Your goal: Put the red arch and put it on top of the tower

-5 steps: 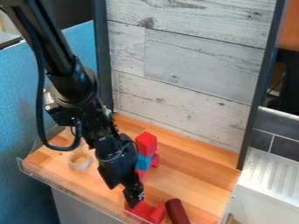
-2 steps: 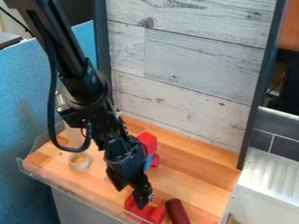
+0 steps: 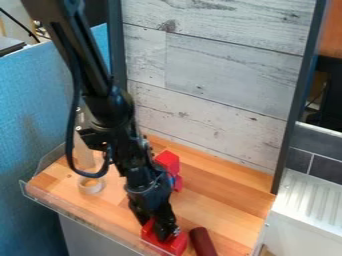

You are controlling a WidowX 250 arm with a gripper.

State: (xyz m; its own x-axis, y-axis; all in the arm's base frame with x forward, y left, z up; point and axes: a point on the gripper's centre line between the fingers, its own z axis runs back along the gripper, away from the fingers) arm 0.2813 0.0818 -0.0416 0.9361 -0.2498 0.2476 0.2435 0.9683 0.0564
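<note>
One red arch (image 3: 176, 245), long axis upper-left to lower-right; claw (image 3: 163, 236) there, clamping unclear.

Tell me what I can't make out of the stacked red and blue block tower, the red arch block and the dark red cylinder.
All in the camera view:
- Tower: lower left part, hidden by the black arm.
- Arch: middle, hidden by the black gripper; whether it is gripped is unclear.
- Cylinder: near end, cut off by the bottom edge.
</note>
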